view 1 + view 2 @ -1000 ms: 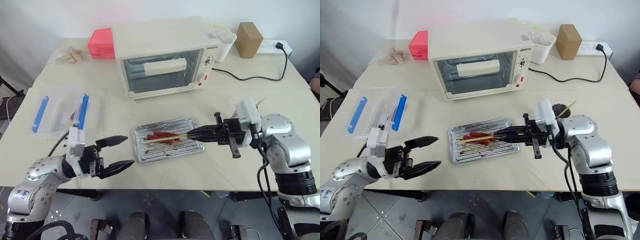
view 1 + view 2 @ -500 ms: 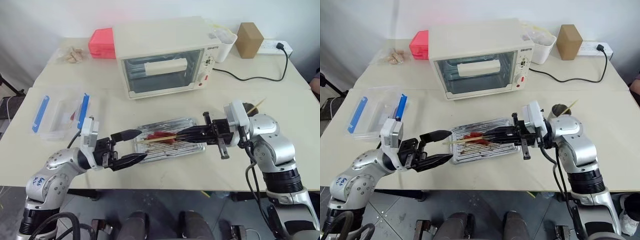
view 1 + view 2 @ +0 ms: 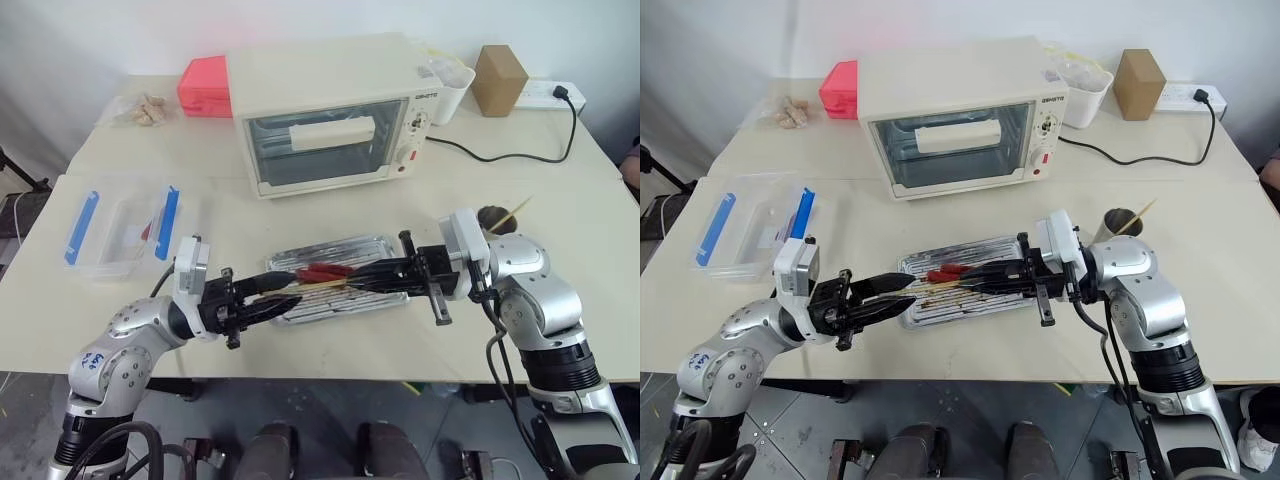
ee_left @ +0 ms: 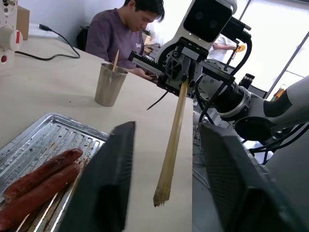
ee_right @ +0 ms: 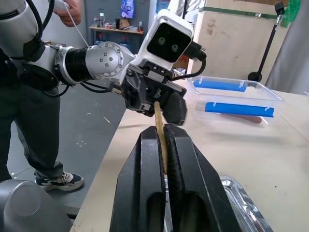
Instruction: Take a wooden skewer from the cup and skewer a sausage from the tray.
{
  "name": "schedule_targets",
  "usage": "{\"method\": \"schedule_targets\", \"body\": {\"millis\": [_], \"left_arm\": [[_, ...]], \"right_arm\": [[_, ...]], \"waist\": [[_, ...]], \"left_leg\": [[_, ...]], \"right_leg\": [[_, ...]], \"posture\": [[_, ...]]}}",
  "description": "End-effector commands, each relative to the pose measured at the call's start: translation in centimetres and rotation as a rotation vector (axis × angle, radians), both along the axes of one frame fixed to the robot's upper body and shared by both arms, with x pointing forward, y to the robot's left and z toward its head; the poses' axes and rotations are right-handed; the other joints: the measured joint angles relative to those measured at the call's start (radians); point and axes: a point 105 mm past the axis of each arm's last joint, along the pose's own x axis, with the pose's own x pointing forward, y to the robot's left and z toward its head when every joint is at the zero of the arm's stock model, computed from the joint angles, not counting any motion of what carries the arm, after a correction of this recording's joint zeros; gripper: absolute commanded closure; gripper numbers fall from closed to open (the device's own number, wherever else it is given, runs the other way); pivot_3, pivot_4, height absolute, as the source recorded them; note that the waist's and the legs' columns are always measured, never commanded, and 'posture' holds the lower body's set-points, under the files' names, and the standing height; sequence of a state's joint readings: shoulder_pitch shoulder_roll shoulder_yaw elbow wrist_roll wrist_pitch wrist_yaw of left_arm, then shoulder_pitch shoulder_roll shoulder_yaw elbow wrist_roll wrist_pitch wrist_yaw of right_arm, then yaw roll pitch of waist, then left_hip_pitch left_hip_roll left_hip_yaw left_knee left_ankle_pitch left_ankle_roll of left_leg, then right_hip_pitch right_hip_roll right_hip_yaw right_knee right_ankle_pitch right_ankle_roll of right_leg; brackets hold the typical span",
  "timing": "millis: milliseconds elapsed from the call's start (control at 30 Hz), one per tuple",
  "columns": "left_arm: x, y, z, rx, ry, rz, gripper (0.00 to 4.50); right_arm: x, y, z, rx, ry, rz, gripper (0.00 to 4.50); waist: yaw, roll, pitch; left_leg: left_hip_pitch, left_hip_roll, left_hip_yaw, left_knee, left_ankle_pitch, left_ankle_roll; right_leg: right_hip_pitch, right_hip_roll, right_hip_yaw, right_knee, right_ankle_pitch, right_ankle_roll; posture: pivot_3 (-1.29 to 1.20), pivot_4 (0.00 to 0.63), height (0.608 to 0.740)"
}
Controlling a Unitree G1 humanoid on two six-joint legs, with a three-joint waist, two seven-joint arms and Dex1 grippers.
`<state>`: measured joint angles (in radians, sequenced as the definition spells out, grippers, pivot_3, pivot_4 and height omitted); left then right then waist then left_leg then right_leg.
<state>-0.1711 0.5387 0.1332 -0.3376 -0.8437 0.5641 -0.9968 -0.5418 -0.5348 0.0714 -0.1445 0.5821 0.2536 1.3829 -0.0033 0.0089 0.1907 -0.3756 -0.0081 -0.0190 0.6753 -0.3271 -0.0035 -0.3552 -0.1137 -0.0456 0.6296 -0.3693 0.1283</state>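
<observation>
My right gripper (image 3: 350,281) is shut on the wooden skewer (image 3: 322,286) and holds it level above the tray (image 3: 385,298), pointing left. Two red sausages (image 3: 322,270) lie in the tray just behind it. My left gripper (image 3: 285,290) faces the right one, its fingers (image 4: 111,179) open on either side of the skewer's free end (image 4: 163,193) with a gap on both sides. In the right wrist view the skewer (image 5: 161,140) sits pinched between the two fingers. The grey cup (image 3: 495,218) stands at the right with another stick in it.
A toaster oven (image 3: 330,120) stands behind the tray. At the left is a clear box with blue clips (image 3: 120,230). A pink box (image 3: 205,88), white tub (image 3: 448,85), brown box (image 3: 498,78) and power strip (image 3: 550,93) line the back. A person (image 4: 125,29) sits beyond the table.
My left gripper has moved right to the skewer's free end and its fingers have narrowed around it. The right gripper has carried the skewer a little to the left.
</observation>
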Motion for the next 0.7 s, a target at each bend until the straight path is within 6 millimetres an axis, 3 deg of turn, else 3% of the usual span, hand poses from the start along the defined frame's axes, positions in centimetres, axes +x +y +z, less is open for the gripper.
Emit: {"method": "schedule_targets", "body": {"millis": [33, 133, 333, 367, 567, 700], "left_arm": [[-0.4, -0.3, 0.5, -0.016, -0.011, -0.035, 3.69], [-0.5, -0.4, 0.4, -0.014, -0.008, -0.040, 4.47], [-0.4, -0.4, 0.9, -0.033, 0.004, -0.031, 4.49], [-0.4, -0.4, 1.0, -0.034, 0.004, -0.027, 4.50], [-0.3, 1.4, 1.1, 0.001, -0.013, 0.042, 4.50], [-0.6, 4.4, 0.7, 0.079, -0.051, 0.166, 4.50]], "right_arm": [[-0.4, 0.2, 0.8, 0.020, -0.049, 0.015, 4.50], [-0.4, 0.2, 0.9, 0.025, -0.048, 0.012, 4.50], [-0.1, -0.1, 0.2, -0.029, 0.040, -0.012, 4.50], [0.0, -0.1, 0.2, -0.038, 0.052, -0.021, 3.95], [0.8, -1.3, 0.3, -0.055, -0.024, -0.072, 2.02], [1.8, -4.4, -0.1, -0.117, -0.057, -0.151, 0.75]], "waist": [[0.000, 0.000, 0.000], [0.000, 0.000, 0.000], [0.000, 0.000, 0.000], [0.000, 0.000, 0.000], [0.000, 0.000, 0.000], [-0.001, 0.000, 0.000]], "left_leg": [[0.000, 0.000, 0.000, 0.000, 0.000, 0.000], [0.000, 0.000, 0.000, 0.000, 0.000, 0.000], [0.000, 0.000, 0.000, 0.000, 0.000, 0.000], [0.000, 0.000, 0.000, 0.000, 0.000, 0.000], [0.000, 0.000, 0.000, 0.000, 0.000, 0.000], [0.000, 0.000, 0.000, -0.002, 0.000, 0.000]], "right_leg": [[0.000, 0.000, 0.000, 0.000, 0.000, 0.000], [0.000, 0.000, 0.000, 0.000, 0.000, 0.000], [0.000, 0.000, 0.000, -0.001, 0.000, 0.000], [0.000, 0.000, 0.000, -0.001, 0.000, 0.000], [0.000, -0.001, 0.000, -0.001, 0.000, 0.000], [0.000, -0.001, 0.000, -0.002, 0.000, 0.000]], "posture": [[0.00, 0.150, 0.740], [0.00, 0.150, 0.740], [0.00, 0.150, 0.740], [0.00, 0.150, 0.740], [0.00, 0.150, 0.740], [0.00, 0.150, 0.740]]}}
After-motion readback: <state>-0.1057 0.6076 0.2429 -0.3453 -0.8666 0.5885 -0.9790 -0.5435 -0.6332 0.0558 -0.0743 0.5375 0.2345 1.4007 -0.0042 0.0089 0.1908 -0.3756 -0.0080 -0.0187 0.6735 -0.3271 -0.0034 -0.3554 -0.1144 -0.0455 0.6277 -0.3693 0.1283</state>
